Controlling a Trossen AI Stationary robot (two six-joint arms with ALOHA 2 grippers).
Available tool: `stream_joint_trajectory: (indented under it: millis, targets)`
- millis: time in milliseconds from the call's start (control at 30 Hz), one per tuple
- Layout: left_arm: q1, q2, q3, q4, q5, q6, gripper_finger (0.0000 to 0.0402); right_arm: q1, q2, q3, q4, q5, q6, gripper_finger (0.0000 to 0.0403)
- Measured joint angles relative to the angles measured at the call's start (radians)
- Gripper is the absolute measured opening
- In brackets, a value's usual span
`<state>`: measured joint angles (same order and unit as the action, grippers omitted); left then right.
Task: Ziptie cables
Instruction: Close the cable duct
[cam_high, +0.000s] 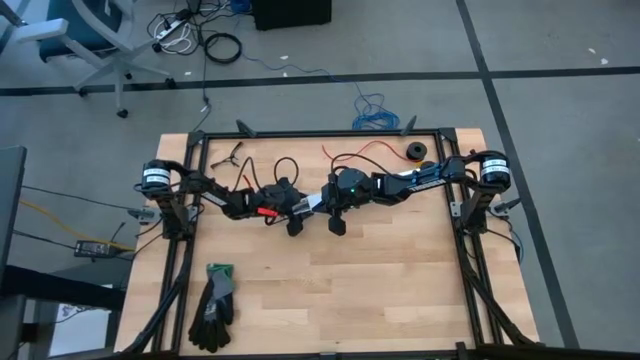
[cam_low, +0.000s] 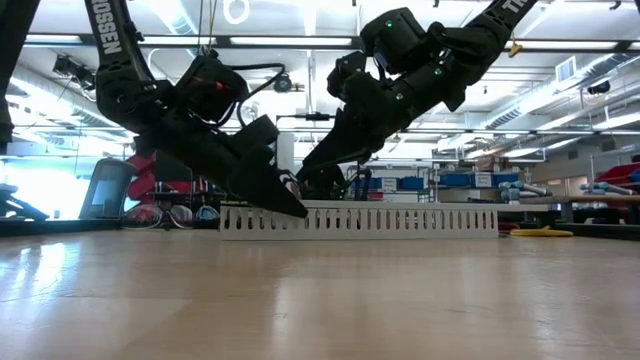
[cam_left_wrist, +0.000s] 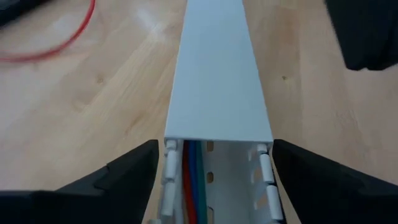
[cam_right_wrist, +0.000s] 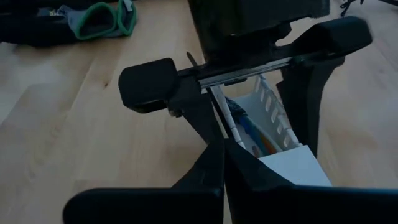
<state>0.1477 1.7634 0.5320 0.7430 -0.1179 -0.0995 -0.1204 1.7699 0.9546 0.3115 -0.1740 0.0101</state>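
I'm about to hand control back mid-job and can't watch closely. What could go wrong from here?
1. The left gripper stands open astride the white channel; moving sideways could drag it.
2. The cables lie inside, partly under the cover, so closing may pinch them.
3. The shut right gripper sits very near the left; they could collide.

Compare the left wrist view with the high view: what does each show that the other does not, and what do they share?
Only the left wrist view shows the white channel close up, its lid covering the far part, with the cables (red, blue and green wires) lying inside the uncovered slotted end, between the left gripper and its open fingers.

Only the high view shows the whole table, the gloves, the black roll, and the right gripper meeting the left at the middle.

Both show the wooden tabletop and the thin red wire.
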Motion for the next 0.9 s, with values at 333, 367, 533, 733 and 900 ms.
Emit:
stream_joint_trajectory:
  millis: [333,367,533,733,900]
  targets:
    - [-0.039,-0.032,-0.017,-0.012,-0.053,-0.010,0.0325,0.000,-0.001,0.000,-0.006,-0.004,-0.003,0.0000]
    - [-0.045,-0.050,-0.029,-0.013,-0.067,-0.006,0.0325,0.000,-0.001,0.000,-0.009,-0.004,-0.003,0.0000]
    - [-0.072,-0.116,-0.087,0.004,-0.097,0.018,0.0325,0.000,-0.001,0.000,-0.017,-0.004,-0.003,0.0000]
    - [-0.077,-0.090,-0.096,0.007,-0.097,0.014,0.0325,0.000,-0.001,0.001,-0.016,-0.004,-0.002,0.0000]
    - [-0.077,-0.086,-0.097,0.004,-0.088,0.014,0.0325,0.000,-0.001,0.001,-0.015,-0.004,-0.002,0.0000]
